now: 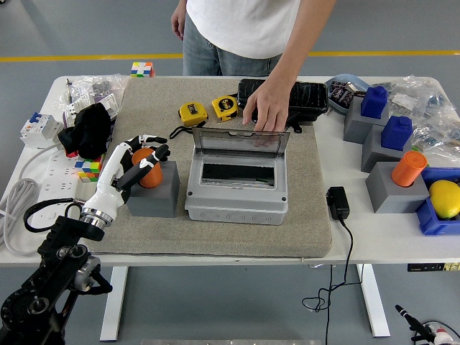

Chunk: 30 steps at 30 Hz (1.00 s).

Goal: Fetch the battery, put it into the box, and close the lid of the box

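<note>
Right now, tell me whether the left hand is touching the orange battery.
Touching. The head view shows the left hand with fingers curled around the orange battery in its grey holder.

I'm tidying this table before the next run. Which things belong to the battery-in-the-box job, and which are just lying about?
Belongs to the job:
- orange battery on its grey stand, left hand curling around it
- grey box, its lid raised, a person's hand at the lid's top edge

Lying about:
- two yellow tape measures
- Rubik's cubes
- blue blocks on grey stands
- black charger
- yellow fruit
</note>
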Each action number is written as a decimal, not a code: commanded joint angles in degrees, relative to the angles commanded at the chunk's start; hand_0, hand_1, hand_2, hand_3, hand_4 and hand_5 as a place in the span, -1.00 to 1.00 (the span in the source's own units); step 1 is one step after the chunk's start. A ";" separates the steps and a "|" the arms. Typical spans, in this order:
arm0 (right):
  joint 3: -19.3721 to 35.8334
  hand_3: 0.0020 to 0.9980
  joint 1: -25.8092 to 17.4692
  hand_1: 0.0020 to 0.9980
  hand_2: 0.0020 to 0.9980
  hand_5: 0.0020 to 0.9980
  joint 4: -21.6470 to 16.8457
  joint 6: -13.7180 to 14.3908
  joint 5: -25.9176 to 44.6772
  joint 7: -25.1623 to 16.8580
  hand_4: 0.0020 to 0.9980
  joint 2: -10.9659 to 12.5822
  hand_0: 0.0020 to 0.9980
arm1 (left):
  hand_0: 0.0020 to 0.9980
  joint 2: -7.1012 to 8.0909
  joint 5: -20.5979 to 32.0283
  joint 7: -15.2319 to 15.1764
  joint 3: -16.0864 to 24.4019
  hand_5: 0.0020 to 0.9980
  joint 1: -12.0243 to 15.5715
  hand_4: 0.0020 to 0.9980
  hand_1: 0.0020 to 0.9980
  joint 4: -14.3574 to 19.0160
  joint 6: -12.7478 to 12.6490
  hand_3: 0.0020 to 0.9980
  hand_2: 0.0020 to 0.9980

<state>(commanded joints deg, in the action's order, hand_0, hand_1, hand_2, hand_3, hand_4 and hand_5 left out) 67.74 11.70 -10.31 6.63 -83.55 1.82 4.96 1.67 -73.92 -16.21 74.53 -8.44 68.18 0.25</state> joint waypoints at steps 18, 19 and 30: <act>0.12 0.65 0.08 0.53 0.49 1.00 0.00 0.00 0.04 -0.02 1.00 -0.01 0.66 | -0.28 -0.45 -0.93 -0.09 0.34 -0.13 -0.56 1.00 0.03 -0.80 -0.39 -0.05 -0.15; 0.12 0.65 0.11 0.53 0.49 1.00 0.00 0.00 0.06 -0.02 1.00 -0.01 0.66 | -0.28 -0.46 -0.95 -0.09 0.26 -0.13 -0.55 1.00 0.03 -0.82 -0.40 -0.05 -0.15; 0.11 0.65 0.16 0.53 0.49 1.00 0.00 0.03 0.19 -0.04 1.00 0.03 0.66 | -0.35 -0.74 -1.06 -0.17 0.21 -0.15 -0.48 1.00 -0.23 -1.15 -0.91 -0.09 -0.24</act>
<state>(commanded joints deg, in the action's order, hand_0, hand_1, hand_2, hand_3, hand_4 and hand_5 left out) 67.84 11.85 -10.31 6.66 -83.37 1.79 4.99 0.93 -74.98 -16.38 74.73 -8.92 67.03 -0.67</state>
